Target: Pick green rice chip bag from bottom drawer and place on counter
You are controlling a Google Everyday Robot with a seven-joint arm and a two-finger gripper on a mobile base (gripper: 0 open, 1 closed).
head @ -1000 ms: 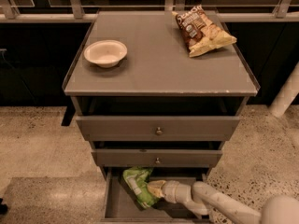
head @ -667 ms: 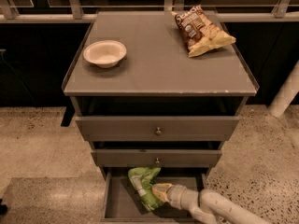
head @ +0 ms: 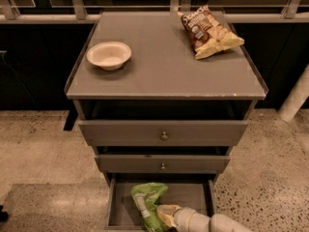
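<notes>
The green rice chip bag point(head: 146, 202) is at the left-middle of the open bottom drawer point(head: 119, 208), at the picture's bottom edge. My gripper point(head: 165, 215) comes in from the lower right and sits against the bag's right side. The bag hides little of the gripper's front. The grey counter point(head: 164, 64) is above, on top of the cabinet.
A white bowl point(head: 109, 55) stands on the counter's left. A brown-and-cream chip bag point(head: 207, 30) lies at its back right. The two upper drawers point(head: 164, 133) with round knobs are pulled out a little. A white post point(head: 295, 99) stands at the right on the speckled floor.
The gripper has moved toward the front of the drawer, and the green bag has moved with it.
</notes>
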